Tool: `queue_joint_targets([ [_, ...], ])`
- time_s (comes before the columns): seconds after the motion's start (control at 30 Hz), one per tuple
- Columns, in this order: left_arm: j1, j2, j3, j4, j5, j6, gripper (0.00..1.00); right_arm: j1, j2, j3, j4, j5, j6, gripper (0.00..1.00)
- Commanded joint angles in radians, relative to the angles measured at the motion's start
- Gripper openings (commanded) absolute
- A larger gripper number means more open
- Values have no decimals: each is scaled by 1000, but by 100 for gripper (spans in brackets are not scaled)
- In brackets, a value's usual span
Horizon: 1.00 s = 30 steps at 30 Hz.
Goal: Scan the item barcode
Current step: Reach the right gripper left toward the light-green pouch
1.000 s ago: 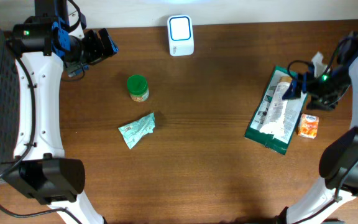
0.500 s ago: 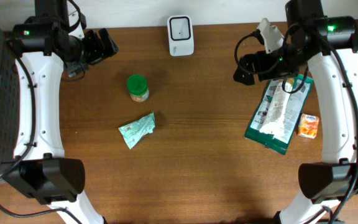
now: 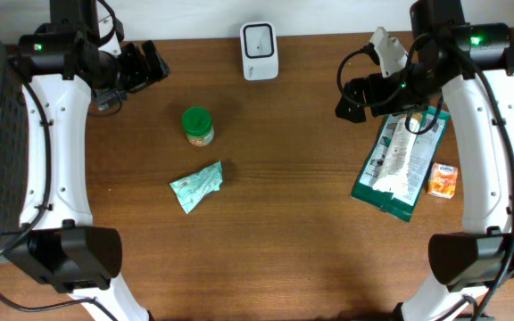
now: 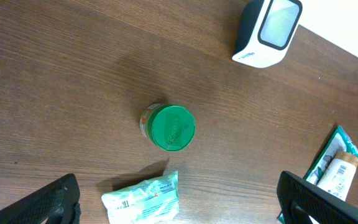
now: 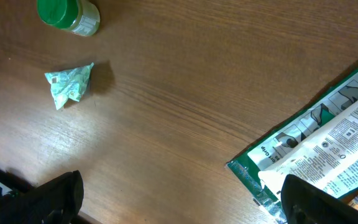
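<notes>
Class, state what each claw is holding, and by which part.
Nothing is held: the left claw and the right claw are both open and empty.

White arms (image 3: pixel 47 134) — black joints (image 3: pixel 71 254), cables (image 3: pixel 353 55)

1 scanner (image 3: pixel 260 51), 1 jar (image 3: pixel 198 126), 1 crumpled pkt (image 3: pixel 196 185), 1 lg bag (image 3: pixel 395 169), 1 orange box (image 3: pixel 443 181)

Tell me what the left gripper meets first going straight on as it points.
Probably the green-lidded jar, centred ahead of the left gripper in its wrist view; depth is unclear.
</notes>
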<state>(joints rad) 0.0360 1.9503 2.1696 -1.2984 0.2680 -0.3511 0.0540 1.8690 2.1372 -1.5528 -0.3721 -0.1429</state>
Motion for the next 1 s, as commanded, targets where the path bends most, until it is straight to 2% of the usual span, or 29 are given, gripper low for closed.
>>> queue_joint_targets([
  [0.0,3,-15,10,-2,-6,9,99,0,2,8,-3,-6,-10,98],
  [0.3,3,-15,10,-2,-6,9,99,17,2,6,-3,-44,-6,100],
  [0.57,3,-15,10,-2,-6,9,99,172,36,-54,16,-43,6,98],
  [0.73,3,-15,10,-2,-6,9,99,272,69,-148,114,-43,114,96],
  [0.97,3,-15,10,-2,-6,9,99,391,69,-245,238,-43,153,95],
])
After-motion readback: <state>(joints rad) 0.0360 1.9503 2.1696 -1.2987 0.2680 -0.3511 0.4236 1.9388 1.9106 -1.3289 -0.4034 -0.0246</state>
